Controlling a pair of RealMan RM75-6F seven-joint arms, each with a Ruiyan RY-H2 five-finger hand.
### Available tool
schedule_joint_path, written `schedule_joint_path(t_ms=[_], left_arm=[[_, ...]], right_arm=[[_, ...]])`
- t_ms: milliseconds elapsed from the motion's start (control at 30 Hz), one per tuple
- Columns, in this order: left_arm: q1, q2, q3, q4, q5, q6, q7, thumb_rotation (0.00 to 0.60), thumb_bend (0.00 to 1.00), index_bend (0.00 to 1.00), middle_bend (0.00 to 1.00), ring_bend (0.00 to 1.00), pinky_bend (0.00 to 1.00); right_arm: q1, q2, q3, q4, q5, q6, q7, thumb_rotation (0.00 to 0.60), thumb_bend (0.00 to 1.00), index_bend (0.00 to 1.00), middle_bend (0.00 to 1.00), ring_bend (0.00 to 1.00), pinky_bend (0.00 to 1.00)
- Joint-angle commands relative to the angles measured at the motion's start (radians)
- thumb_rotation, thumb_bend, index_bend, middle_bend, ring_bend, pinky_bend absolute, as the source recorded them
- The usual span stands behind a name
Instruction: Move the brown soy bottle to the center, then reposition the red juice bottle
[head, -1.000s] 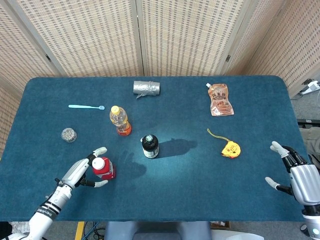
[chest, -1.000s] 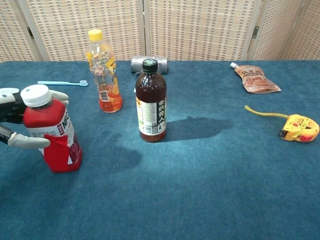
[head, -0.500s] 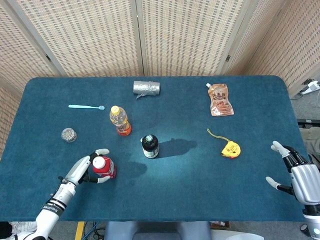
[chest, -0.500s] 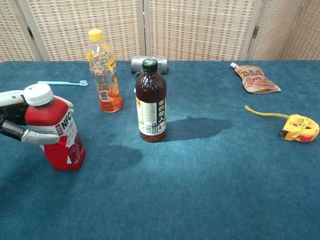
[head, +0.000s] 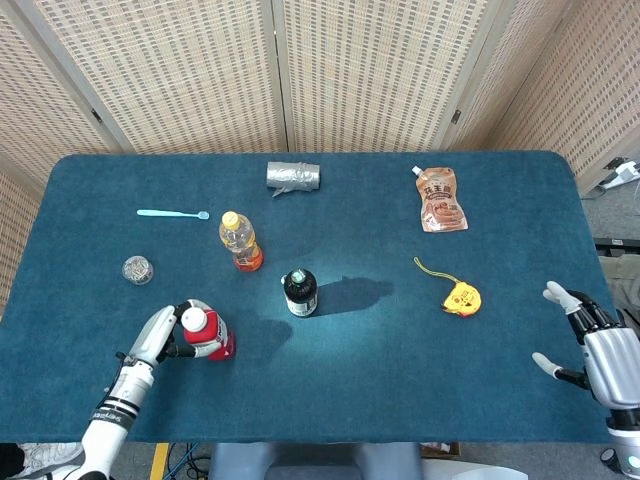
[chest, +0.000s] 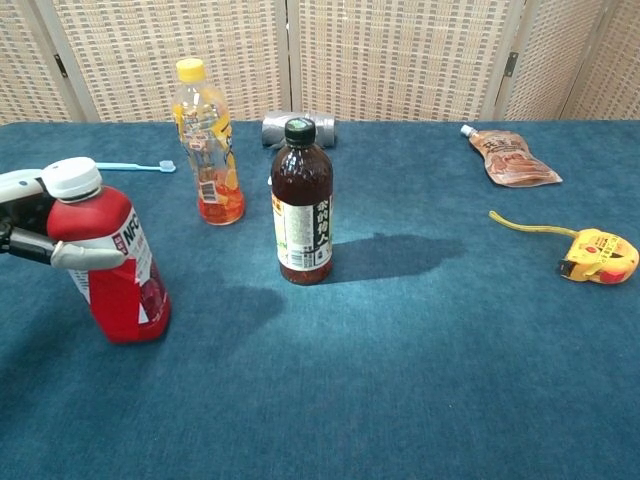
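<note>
The left hand (head: 160, 335) is wrapping its fingers (chest: 88, 256) around the shoulder of the red juice bottle (chest: 110, 255), gripping it just under the white cap. The bottle is standing near the front-left corner of the tabletop (head: 400, 360), leaning slightly, its long axis close to vertical. From the hand the bottle is lying directly to the right, toward the middle of the tabletop, so any shift is likely turning on this left hand, which is far nearer than the other.

The brown soy bottle (head: 300, 291) is standing upright about at the tabletop's center, well apart from the red one and to its right; that first step is looking done. Just beyond it, toward the far edge, an orange drink bottle (head: 240, 241) is standing clear of both.

At the front-right corner, the right hand (head: 590, 345) is hanging off the tabletop's edge with fingers spread, holding nothing and touching nothing.
</note>
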Motion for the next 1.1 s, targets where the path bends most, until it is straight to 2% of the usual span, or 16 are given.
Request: schedule_joint_path(t_ms=[33, 333, 700, 1100], left_arm=[[0.006, -0.003, -0.001, -0.012, 0.017, 0.016, 0.002, 0.600, 0.12, 0.52, 0.52, 0.39, 0.49], [0.021, -0.006, 0.010, -0.073, 0.090, 0.067, 0.024, 0.600, 0.12, 0.53, 0.52, 0.39, 0.49], [0.020, -0.027, 0.044, -0.172, 0.188, 0.102, 0.112, 0.600, 0.12, 0.53, 0.52, 0.39, 0.49], [0.008, -0.049, 0.063, -0.200, 0.242, 0.101, 0.149, 0.600, 0.12, 0.53, 0.52, 0.39, 0.49]], right_arm=[[-0.001, 0.001, 0.001, 0.000, -0.001, 0.001, 0.002, 0.600, 0.00, 0.12, 0.26, 0.18, 0.43], [-0.005, 0.005, 0.005, 0.000, 0.000, 0.008, 0.007, 0.600, 0.00, 0.12, 0.26, 0.18, 0.43], [-0.027, 0.024, 0.012, -0.003, 0.005, 0.043, 0.017, 0.600, 0.00, 0.12, 0.26, 0.18, 0.43], [-0.082, 0.111, -0.014, -0.033, -0.010, 0.099, 0.070, 0.600, 0.00, 0.13, 0.26, 0.18, 0.43]])
